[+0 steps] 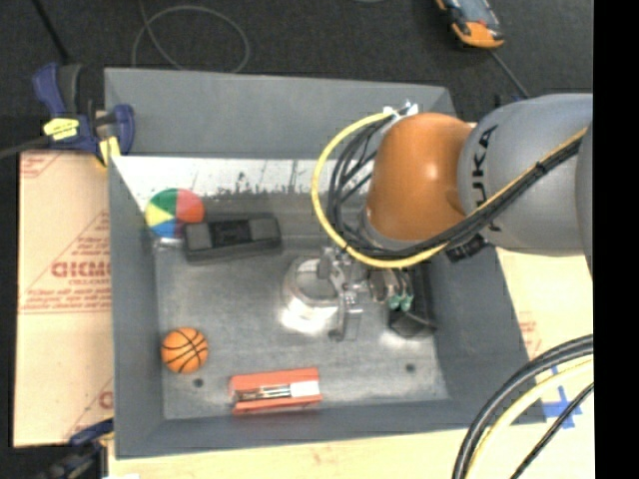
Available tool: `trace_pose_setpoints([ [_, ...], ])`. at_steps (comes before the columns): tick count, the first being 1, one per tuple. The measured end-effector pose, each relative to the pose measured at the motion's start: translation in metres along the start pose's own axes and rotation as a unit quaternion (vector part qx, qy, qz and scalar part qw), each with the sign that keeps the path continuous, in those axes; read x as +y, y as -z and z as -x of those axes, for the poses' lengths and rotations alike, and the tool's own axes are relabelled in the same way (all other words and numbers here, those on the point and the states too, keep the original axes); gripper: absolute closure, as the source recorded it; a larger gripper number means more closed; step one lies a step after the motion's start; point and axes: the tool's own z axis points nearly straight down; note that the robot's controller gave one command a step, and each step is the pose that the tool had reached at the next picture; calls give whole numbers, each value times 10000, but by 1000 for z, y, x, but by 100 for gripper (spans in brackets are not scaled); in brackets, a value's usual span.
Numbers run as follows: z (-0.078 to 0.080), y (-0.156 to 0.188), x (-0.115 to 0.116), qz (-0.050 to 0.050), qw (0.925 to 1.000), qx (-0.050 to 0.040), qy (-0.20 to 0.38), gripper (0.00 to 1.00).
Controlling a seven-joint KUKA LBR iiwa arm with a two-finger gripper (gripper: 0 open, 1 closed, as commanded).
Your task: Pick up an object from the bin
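Clear cup (305,295), lying pale and see-through near the middle of the grey bin (280,118), is taken as the landmark. The arm (529,178) is seen up and right of the cup, with "KUKA" lettered on its grey shell and an orange cover (419,178) at the wrist. The gripper (341,297) is set just over the cup's right edge; whether it is released or clenched cannot be told. A black block (232,236) is laid up and left of the cup. An orange box (276,388), its white label unreadable, is placed below the cup. A dark thing with green on it (407,307) lies right of the cup. A many-coloured ball (172,213) is found far up-left, and a small basketball (185,350) down-left.
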Motion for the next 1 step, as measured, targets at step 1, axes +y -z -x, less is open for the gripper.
trace_pose_setpoints([
  [1,1,5,0,2,10000,-36,-2,0],
])
